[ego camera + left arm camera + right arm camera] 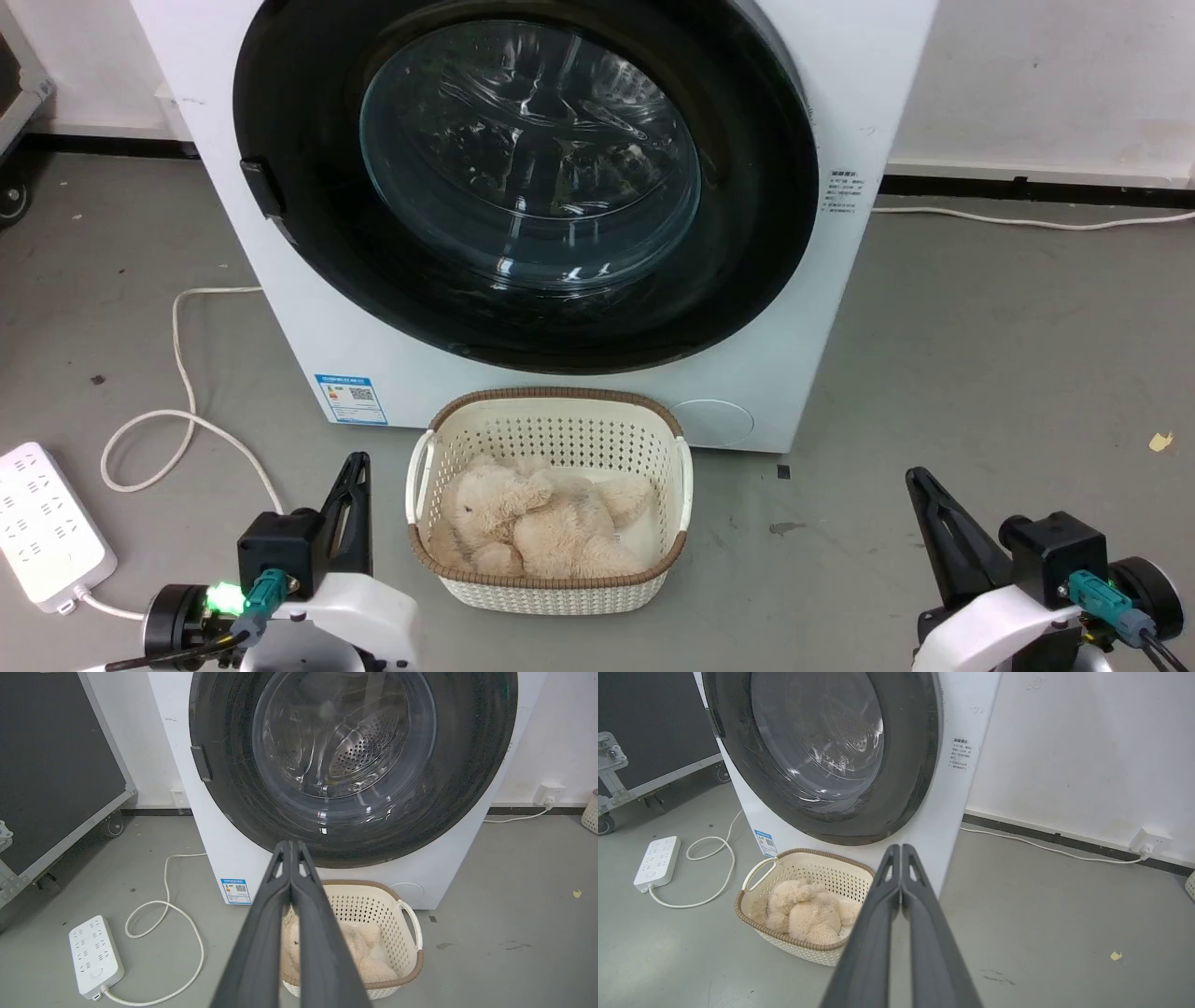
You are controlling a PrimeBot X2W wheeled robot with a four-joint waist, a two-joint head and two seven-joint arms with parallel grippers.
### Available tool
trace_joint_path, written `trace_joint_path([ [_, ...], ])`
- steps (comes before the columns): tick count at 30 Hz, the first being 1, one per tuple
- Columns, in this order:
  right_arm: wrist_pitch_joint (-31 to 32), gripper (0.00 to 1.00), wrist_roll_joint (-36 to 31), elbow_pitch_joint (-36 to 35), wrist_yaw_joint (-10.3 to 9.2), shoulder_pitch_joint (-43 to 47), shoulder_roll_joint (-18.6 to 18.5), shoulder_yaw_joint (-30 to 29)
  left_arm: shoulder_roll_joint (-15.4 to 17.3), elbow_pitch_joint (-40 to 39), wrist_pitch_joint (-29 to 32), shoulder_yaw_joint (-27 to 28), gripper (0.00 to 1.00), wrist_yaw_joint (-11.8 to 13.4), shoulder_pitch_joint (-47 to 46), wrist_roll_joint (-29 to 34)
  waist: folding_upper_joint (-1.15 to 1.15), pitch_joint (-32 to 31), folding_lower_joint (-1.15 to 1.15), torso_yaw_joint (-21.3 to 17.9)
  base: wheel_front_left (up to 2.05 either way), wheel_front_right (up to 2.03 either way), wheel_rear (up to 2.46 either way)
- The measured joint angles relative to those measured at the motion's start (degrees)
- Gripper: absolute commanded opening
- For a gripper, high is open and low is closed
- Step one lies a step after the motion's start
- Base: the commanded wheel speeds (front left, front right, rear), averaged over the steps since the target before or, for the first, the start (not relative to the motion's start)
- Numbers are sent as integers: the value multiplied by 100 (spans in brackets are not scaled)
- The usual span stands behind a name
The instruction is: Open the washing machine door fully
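Observation:
The white washing machine (840, 112) stands straight ahead on the floor. Its round glossy black door (308, 233) with the bulging glass window (527, 154) lies flat against the front, closed, with a small black handle (261, 187) on its left rim. The steel drum shows through the glass (359, 746). My left gripper (355, 462) is low at the lower left, shut and empty, fingers together (290, 845). My right gripper (920, 476) is at the lower right, also shut and empty (901, 848). Both are well short of the door.
A cream laundry basket (551, 420) holding a beige plush toy (537, 523) sits on the floor right before the machine. A white power strip (47, 523) and looped cable (177, 392) lie at the left. A black wheeled case (56, 765) stands further left.

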Motion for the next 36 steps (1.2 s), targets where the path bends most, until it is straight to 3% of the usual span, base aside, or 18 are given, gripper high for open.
trace_joint_path([
  [36,1,0,0,0,0,0,0,-1,0,0,0,0,0,0,0,0,0,0,0,0,0,0,0],
])
